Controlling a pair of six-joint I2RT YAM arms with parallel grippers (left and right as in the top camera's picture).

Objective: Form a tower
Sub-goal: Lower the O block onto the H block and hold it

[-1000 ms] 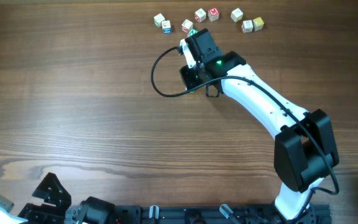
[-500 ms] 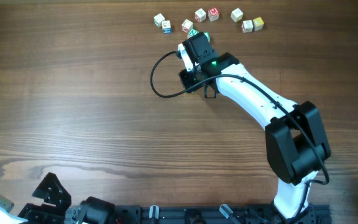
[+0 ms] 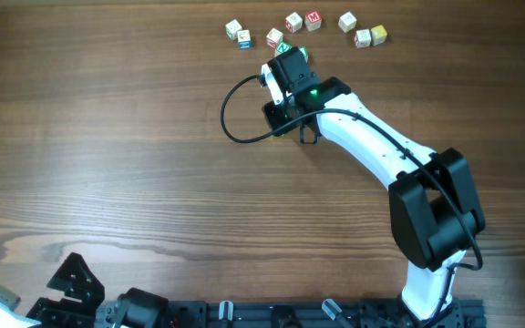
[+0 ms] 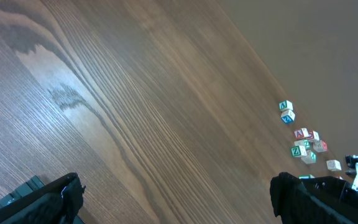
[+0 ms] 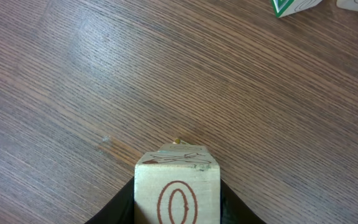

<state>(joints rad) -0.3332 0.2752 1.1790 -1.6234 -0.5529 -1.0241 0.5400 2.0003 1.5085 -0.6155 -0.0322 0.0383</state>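
My right gripper [image 5: 178, 190] is shut on a pale wooden cube [image 5: 178, 177] with a red O on the face toward the camera; the black fingers [image 5: 124, 205] press both of its sides. The cube sits on top of a stack. In the overhead view the right gripper [image 3: 285, 66] sits just short of a green-lettered cube [image 3: 283, 47], which also shows as the green-lettered cube [image 5: 294, 5] at the top edge of the right wrist view. The tower is mostly hidden beneath the cube and gripper. My left gripper [image 4: 173, 199] stands wide open with nothing between its fingers, high at the table's near left.
Several loose letter cubes [image 3: 313, 18] lie in a row along the table's far edge, from a white cube [image 3: 233, 28] to a yellow cube [image 3: 378, 35]. The right arm's black cable [image 3: 231, 118] loops out to the left of the wrist. The left arm's base [image 3: 186, 314] sits at the near left corner.
The right arm's elbow has swung a little to the left and its wrist has come down slightly. The left arm has not moved.
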